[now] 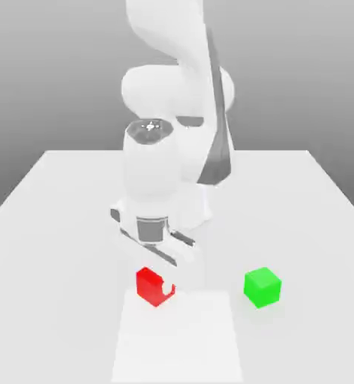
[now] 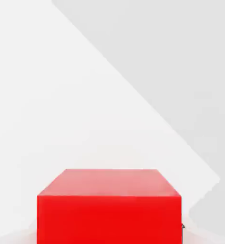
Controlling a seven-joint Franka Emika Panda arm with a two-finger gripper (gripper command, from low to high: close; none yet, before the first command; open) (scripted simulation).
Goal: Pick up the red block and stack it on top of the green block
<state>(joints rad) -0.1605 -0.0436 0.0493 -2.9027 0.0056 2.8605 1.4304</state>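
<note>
The red block (image 1: 153, 286) rests on the white table (image 1: 52, 225), near its front, a little toward the exterior view's left. My gripper (image 1: 157, 276) reaches straight down over it, and one white fingertip (image 1: 167, 280) cuts into the block's outline on its right side. The jaws are shut on the red block, which still sits on the table. In the hand view the red block (image 2: 108, 207) looms large and close, its top face and one side showing. The green block (image 1: 262, 287) stands on the table to the exterior view's right of the red one, about a block's width and a half away, untouched.
The arm's white base and links (image 1: 172, 172) rise behind the blocks at the table's middle. A lighter rectangular patch (image 1: 176, 337) lies on the table surface in front of the blocks. The table's edges run off at both sides.
</note>
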